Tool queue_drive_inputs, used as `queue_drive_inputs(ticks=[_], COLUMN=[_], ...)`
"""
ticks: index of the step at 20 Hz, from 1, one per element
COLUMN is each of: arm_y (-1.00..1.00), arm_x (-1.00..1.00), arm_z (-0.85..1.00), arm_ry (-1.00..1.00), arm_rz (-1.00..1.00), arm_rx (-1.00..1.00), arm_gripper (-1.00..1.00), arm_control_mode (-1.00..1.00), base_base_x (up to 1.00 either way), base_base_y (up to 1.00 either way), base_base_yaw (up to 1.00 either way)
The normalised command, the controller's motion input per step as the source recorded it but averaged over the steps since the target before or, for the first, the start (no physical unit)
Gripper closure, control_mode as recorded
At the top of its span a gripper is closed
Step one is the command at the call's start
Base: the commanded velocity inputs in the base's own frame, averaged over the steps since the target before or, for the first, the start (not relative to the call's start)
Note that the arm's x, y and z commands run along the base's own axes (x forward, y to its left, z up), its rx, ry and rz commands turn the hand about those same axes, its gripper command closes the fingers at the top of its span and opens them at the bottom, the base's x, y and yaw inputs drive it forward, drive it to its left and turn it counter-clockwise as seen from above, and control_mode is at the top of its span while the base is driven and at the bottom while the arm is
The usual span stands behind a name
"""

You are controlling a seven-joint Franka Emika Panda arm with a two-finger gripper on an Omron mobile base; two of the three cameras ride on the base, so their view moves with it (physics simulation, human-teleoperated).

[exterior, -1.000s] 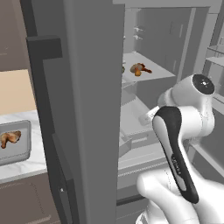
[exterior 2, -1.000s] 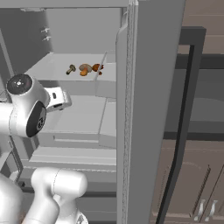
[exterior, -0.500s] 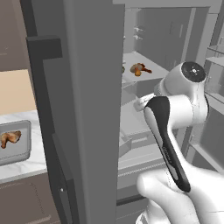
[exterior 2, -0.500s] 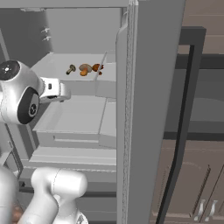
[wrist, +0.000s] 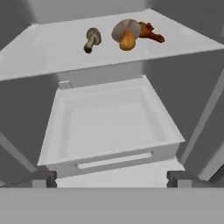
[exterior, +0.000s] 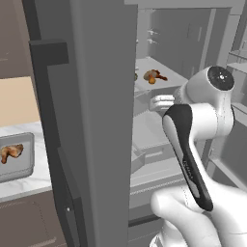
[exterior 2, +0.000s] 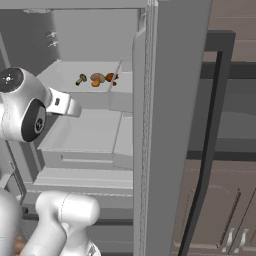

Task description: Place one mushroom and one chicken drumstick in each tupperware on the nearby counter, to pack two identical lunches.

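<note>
Hand [wrist: 112, 186] open, empty, aimed into the open fridge over a white drawer [wrist: 109, 131]. On the shelf [wrist: 39, 57] above, at 12 o'clock in the hand view: one mushroom [wrist: 92, 39] lying apart; a second mushroom [wrist: 124, 29] touching a chicken drumstick [wrist: 146, 31]. On the counter [exterior: 29, 185] at 9 o'clock in the left base view, a tupperware [exterior: 24, 169] holds one drumstick [exterior: 10, 152].

Risk: pinching the touching pair together; a rolling mushroom cap; the wrist striking the shelf edge.
</note>
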Motion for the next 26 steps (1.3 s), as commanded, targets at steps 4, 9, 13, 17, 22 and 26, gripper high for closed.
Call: queue_drive_inputs(ticks=[4,9,13,17,22,26], arm_y=[0.00,0.01,0.05,0.08,0.20,0.22], arm_x=[0.00,0.15,0.30,0.44,0.48,0.45], arm_z=[0.03,0.31,0.32,0.05,-0.03,-0.18], arm_ry=[-0.13,0.02,0.14,0.09,0.00,-0.04], arm_rz=[-0.10,-0.04,-0.02,0.00,0.00,0.00], arm_rx=[0.20,0.00,0.00,0.00,0.00,0.00], arm_gripper=[-1.00,-1.00,-1.00,-1.00,-1.00,-1.00], arm_control_mode=[-1.00,-1.00,-1.00,-1.00,-1.00,-1.00], base_base_x=[0.00,0.00,0.00,0.00,0.00,0.00], base_base_y=[0.00,0.00,0.00,0.00,0.00,0.00], base_base_yaw=[0.00,0.00,0.00,0.00,0.00,0.00])
